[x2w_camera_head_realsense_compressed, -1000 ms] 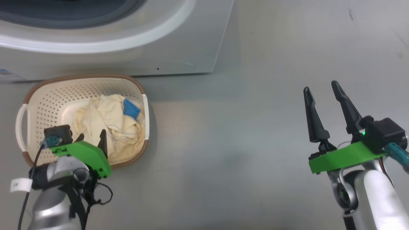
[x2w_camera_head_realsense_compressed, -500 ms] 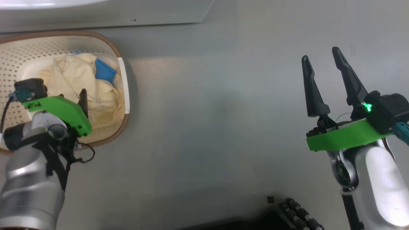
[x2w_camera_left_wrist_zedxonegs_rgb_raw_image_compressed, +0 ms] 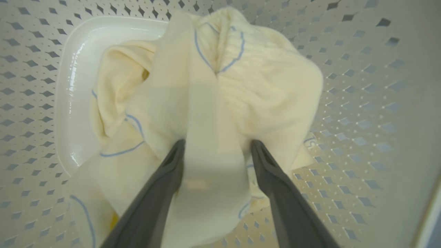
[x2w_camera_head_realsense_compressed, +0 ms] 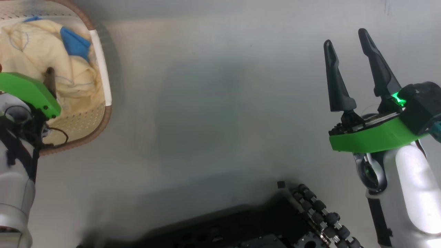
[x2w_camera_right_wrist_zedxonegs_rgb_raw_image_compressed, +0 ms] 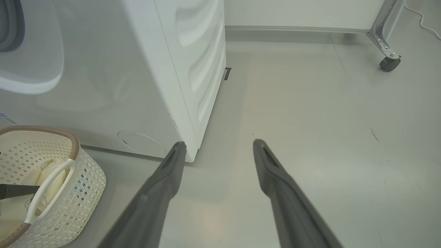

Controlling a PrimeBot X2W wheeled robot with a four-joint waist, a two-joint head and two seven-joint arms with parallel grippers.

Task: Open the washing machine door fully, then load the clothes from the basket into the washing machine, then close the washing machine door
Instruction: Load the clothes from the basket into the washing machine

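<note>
Softly crumpled cream clothes [x2w_camera_left_wrist_zedxonegs_rgb_raw_image_compressed: 268, 89] in perforated plastic basket [x2w_camera_left_wrist_zedxonegs_rgb_raw_image_compressed: 365, 103].

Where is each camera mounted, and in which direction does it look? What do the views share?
Head view: on the head, facing down at the floor; shows right gripper, open, left forearm, dark base.
Left wrist view: on the left wrist, facing into the basket at the clothes; left gripper, open, straddles a fold.
Right wrist view: on the right wrist, facing along the floor toward the washing machine; its own fingers show.
Shared: all three show the basket and clothes.
</note>
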